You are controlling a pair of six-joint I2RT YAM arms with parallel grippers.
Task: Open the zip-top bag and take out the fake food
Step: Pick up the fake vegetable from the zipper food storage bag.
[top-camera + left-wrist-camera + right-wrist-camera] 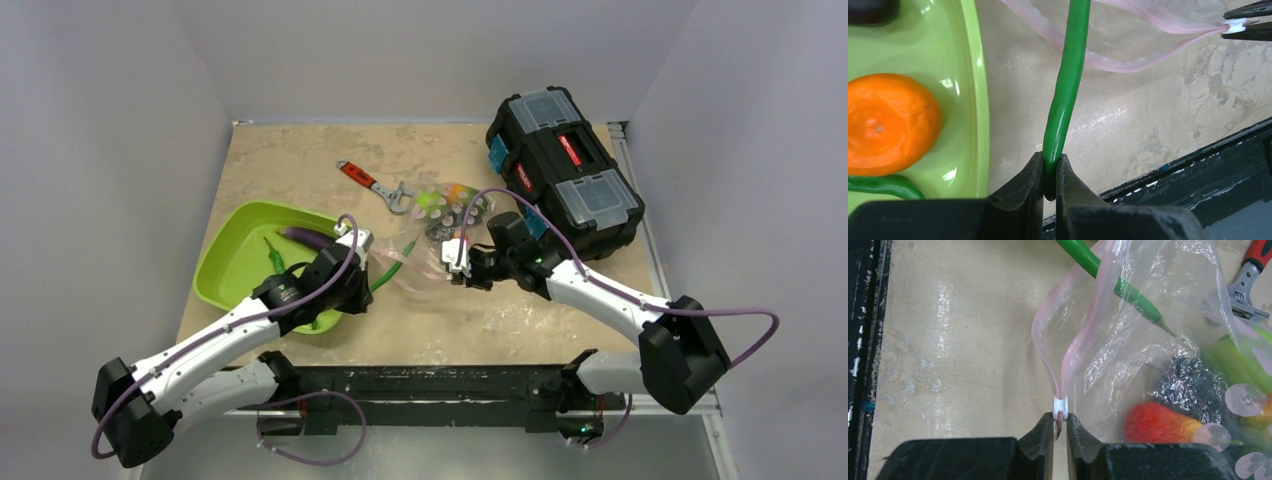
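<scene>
- At mid-table lies the zip-top bag [430,235], pink mouth gaping.
- At its four o'clock the right gripper [1060,424], nearly closed, pinches the zip strip's end.
- At eight o'clock the left gripper [1050,167] clamps a green pod [1068,85] reaching into the mouth.
- At nine o'clock, the green tray [225,265] holds an orange fruit [888,122].

PLACE: robotics lab test cell | WALLS: plain grey panels [100,150] closing frame left, top, right | BENCH: scuffed beige table [300,160], centre | RIG: left arm [200,350], right arm [610,295] bolted to black rail [430,385], bottom edge (purple cables [745,320] looping) | PROPS: black toolbox [565,170] upper right, wrench [375,183], green tray [235,262], zip-top bag [445,215], fake food [305,237]
</scene>
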